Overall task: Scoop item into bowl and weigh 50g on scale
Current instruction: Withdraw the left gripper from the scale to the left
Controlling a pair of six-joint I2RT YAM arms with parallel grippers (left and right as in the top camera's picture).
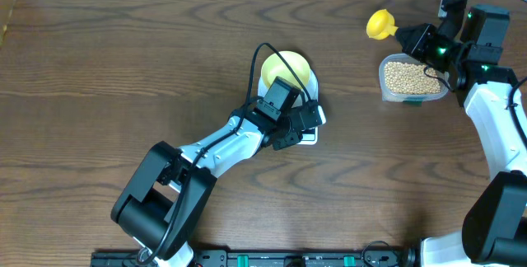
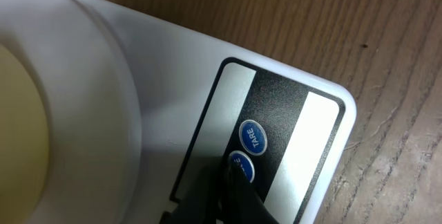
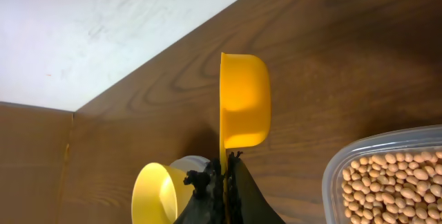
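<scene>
Right jaws grip the scoop handle, the beans in the tub just beside them at the counter's far right; left jaws, closed, touch a scale button beside the bowl.

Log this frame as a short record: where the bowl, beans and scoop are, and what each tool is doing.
bowl: on the scale, no beans seen inside
beans: in the clear tub, right of the scale
left tool: shut, tip on the blue button beside the TARE button
right tool: shut on the yellow scoop by its handle, beside the tub
scoop contents: none visible
stage: scooping not yet begun
</scene>
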